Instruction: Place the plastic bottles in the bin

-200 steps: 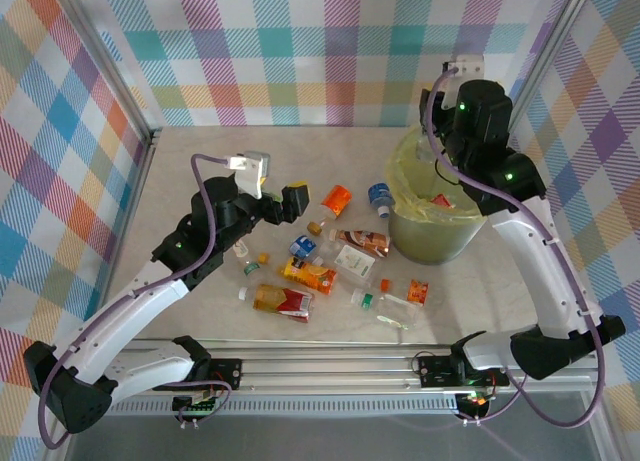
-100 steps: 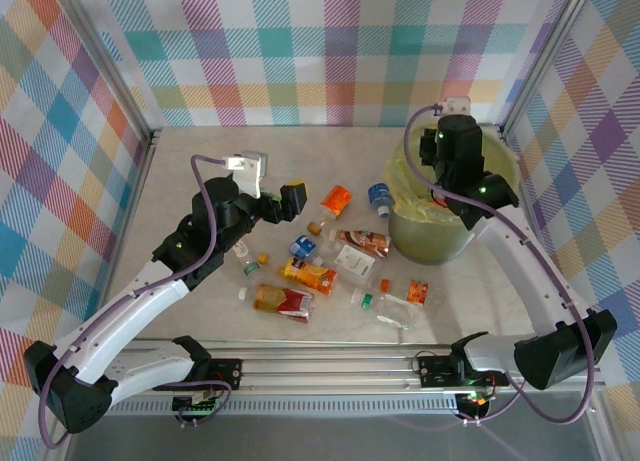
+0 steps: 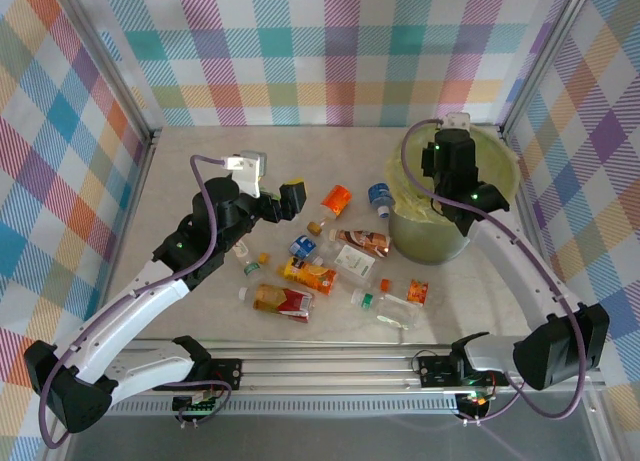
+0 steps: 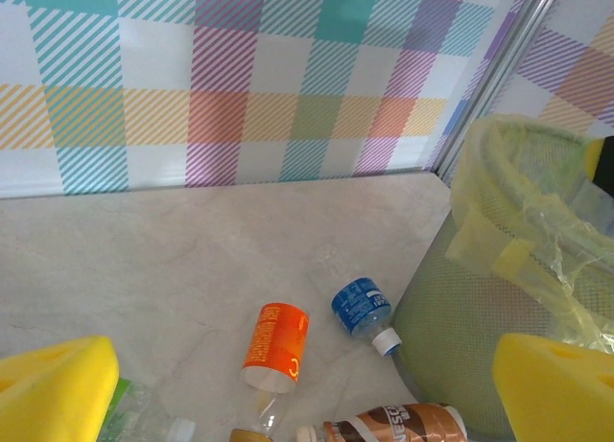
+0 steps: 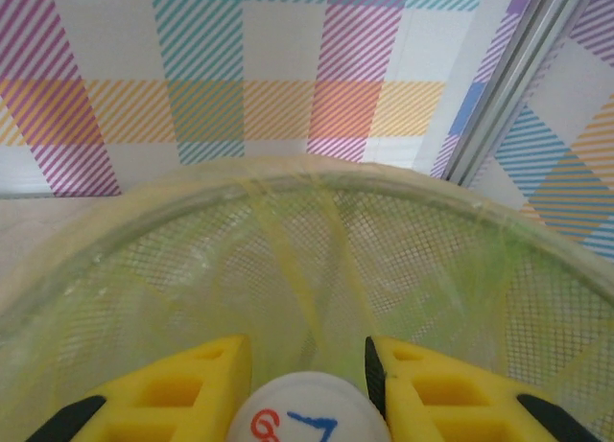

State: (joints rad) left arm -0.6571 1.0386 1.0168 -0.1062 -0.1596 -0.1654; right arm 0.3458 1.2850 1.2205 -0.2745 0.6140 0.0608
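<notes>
The right gripper has slid toward 7 o'clock, now above the mouth of the large round grey-green bag-lined bin at the table's 2 o'clock. Its jaws are clamped on a white-capped plastic bottle, so a drop looks due. The left gripper stays spread wide over the loose bottles mid-table.

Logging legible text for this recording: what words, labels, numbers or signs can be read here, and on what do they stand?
"6 7": red and blue marks on the white round cap between the fingers of the right gripper, cut by the frame edge; uncertain reading.
Brown-labelled plastic bottle: white lettering, too blurred to read.
Orange-labelled plastic bottle and blue-labelled plastic bottle: print too small to read.
</notes>
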